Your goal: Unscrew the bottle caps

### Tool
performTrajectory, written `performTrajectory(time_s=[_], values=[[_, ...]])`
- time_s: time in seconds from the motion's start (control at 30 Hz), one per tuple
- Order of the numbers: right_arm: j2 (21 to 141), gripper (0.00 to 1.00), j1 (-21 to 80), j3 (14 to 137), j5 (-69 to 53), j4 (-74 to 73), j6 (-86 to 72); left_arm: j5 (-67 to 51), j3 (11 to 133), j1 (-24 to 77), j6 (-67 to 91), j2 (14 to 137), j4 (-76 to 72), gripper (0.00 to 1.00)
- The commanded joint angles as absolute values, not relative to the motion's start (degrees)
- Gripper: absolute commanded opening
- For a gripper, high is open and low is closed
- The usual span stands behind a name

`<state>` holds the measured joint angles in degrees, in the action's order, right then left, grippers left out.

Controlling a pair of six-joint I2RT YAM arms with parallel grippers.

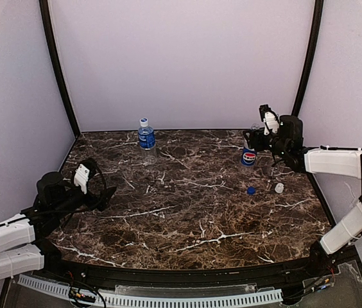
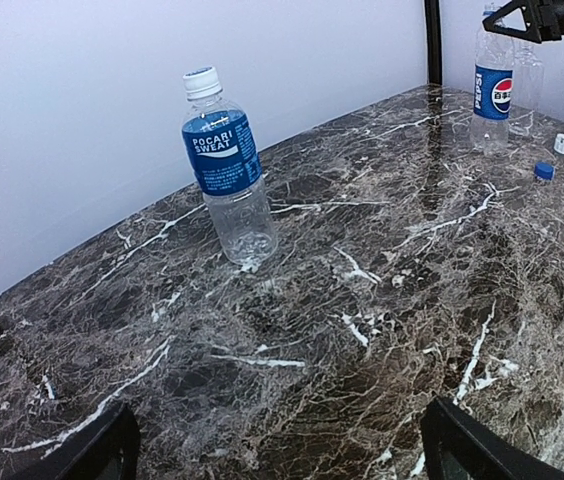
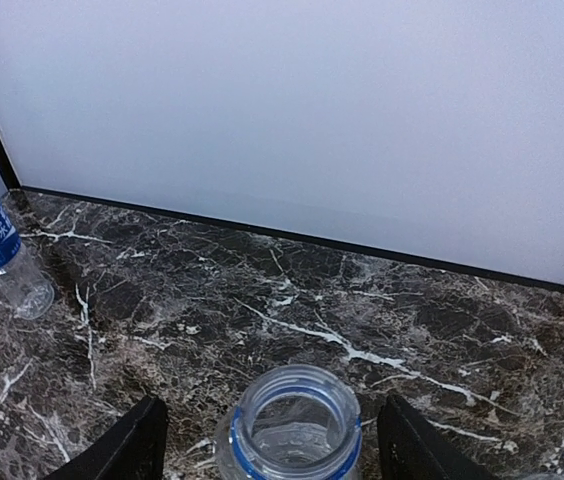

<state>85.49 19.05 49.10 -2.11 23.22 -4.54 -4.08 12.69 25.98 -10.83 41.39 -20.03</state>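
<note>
We judge the task about two-thirds done: the dark blue cap [image 1: 251, 190] and the white cap [image 1: 279, 187] lie loose on the table [image 1: 187, 218], near each other and just in front of the Pepsi bottle [image 1: 249, 156], whose mouth shows open in the right wrist view. What is left is the pale cap [image 2: 201, 82], still seated on the Pocari Sweat bottle [image 2: 230, 170] at the back left, well apart from both arms. The unlabelled bottle [image 2: 527, 85] stands just to the right of the Pepsi bottle, its mouth hidden from us. Every bottle stands upright, long axis vertical, mouth to the ceiling. The right gripper [image 3: 272, 405] has its fingers spread to either side of the open Pepsi neck, not pinching it as far as we can see. The left gripper [image 2: 282, 415] sits low at the near left, fingers spread wide and holding nothing
</note>
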Motion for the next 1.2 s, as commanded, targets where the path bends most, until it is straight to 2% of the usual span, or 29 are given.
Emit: performTrajectory(time_s=[0.0,0.07,0.13,0.33,0.57,0.7,0.97,1.17], values=[[83.7,0.77,18.8,52.0,-2.6,21.8,-2.8,-5.4,12.1,25.6,-10.0,41.5,-21.0,0.99],[83.4,0.83,18.8,53.1,-2.8,20.5,-2.1,-5.5,12.2,25.6,-10.0,41.6,-20.9,0.99],[82.9,0.98,18.8,54.2,-3.0,19.4,-1.4,-5.6,12.4,25.5,-10.0,41.8,-20.9,0.99],[80.5,0.99,18.8,60.3,-4.9,13.0,0.8,-6.6,14.3,25.4,-10.7,43.5,-21.0,0.99],[82.5,0.99,20.5,70.3,-21.9,10.7,-2.2,-7.0,20.2,23.7,-9.9,48.1,-19.2,0.99],[92.5,0.98,25.9,83.7,-22.3,8.0,-2.1,-6.3,19.7,22.1,-9.0,48.7,-19.3,0.99],[121.5,0.96,35.8,120.5,-18.8,-5.3,-3.3,-5.0,16.2,20.3,-6.9,44.7,-19.1,0.99],[137.1,0.96,40.0,136.8,-20.0,-6.5,-4.6,-7.3,17.2,19.8,-6.4,45.4,-21.5,0.99]])
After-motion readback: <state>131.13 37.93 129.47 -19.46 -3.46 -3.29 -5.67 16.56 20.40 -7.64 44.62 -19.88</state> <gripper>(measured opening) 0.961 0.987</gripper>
